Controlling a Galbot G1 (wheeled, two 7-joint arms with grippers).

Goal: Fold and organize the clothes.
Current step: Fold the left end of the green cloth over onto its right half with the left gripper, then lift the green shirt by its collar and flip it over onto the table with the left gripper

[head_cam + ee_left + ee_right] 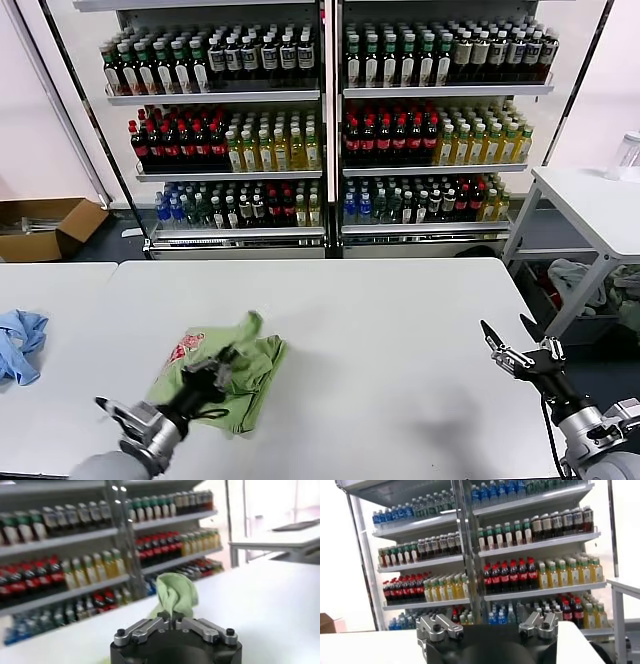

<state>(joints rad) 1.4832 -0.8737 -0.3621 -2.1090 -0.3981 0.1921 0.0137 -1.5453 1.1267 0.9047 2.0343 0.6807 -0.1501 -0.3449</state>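
A light green polo shirt (232,368) lies crumpled on the white table (380,330), left of the middle, with a bit of red-and-white print showing at its left edge. My left gripper (222,368) is shut on a fold of the shirt; in the left wrist view the green fabric (175,596) stands up from between the closed jaws. My right gripper (510,345) is open and empty, held above the table's front right part, far from the shirt.
A blue cloth (20,345) lies at the table's far left edge. Shelves of bottles (320,120) stand behind the table. A second white table (590,205) stands at the right, with clothes in a bin (590,290) under it. A cardboard box (45,228) is on the floor at the left.
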